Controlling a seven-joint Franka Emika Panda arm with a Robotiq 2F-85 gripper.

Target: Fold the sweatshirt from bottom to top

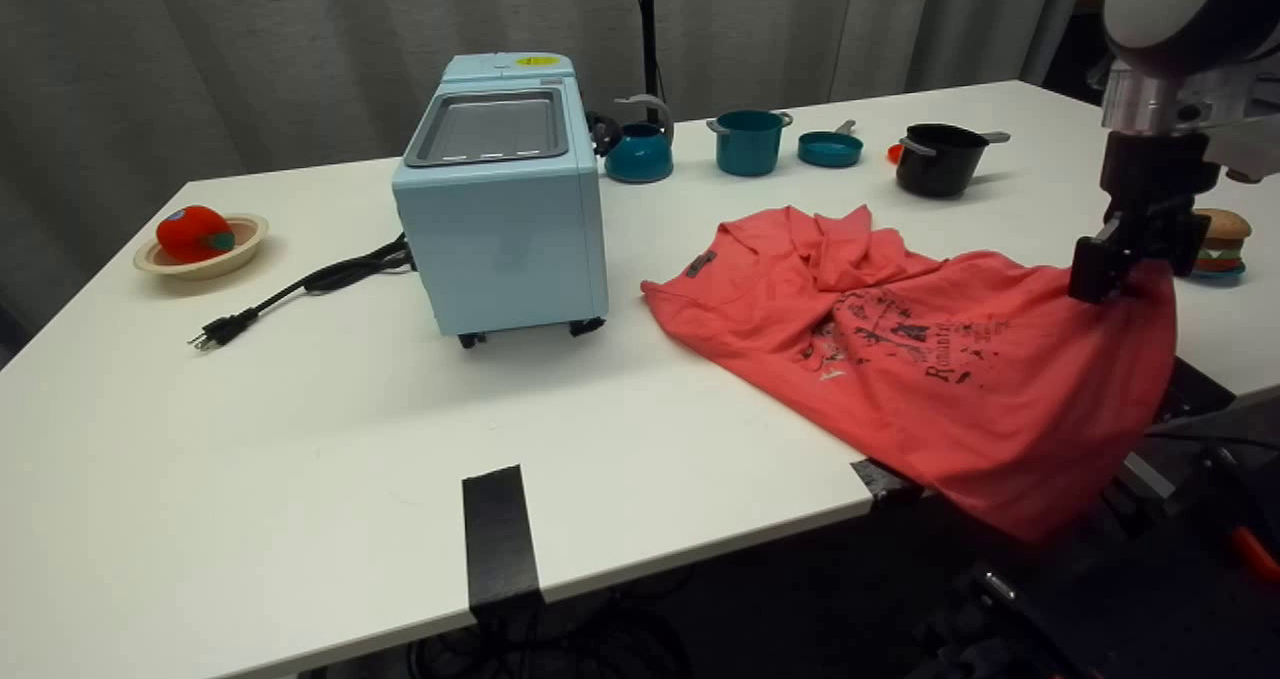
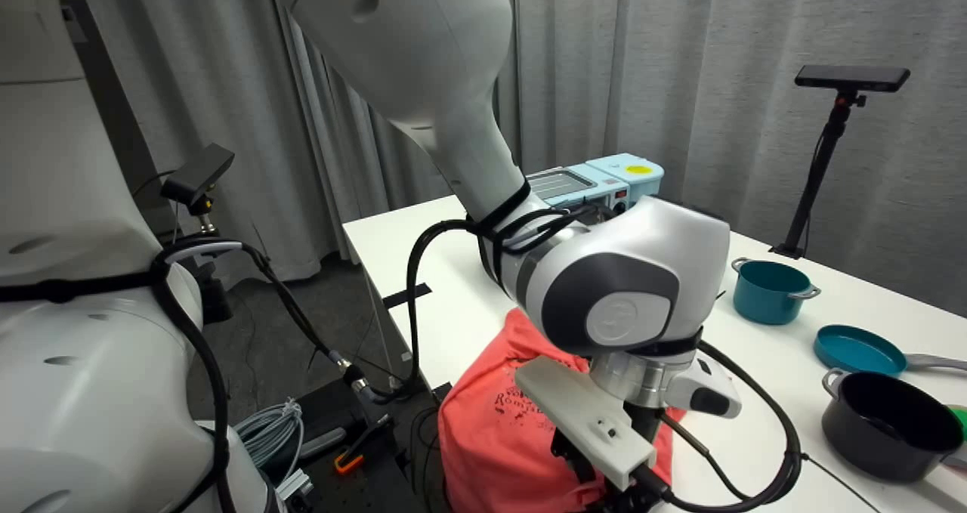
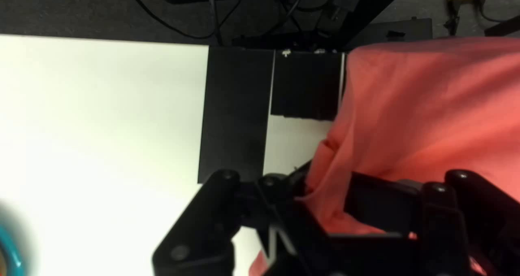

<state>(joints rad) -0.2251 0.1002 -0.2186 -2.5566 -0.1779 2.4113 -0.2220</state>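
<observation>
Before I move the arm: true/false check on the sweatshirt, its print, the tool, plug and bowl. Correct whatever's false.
1. The tool is shut on the sweatshirt. True.
2. The plug lies on the table. True.
3. The sweatshirt rests wholly on the table. False: part of it hangs off.
4. The red object lies beside the bowl. False: it sits in the bowl.
5. Dark print shows on the sweatshirt. True.

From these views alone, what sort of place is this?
Likely a robotics lab or staged test area: a robot arm, a camera-like device on a pole, and grey curtains behind the table.
</observation>
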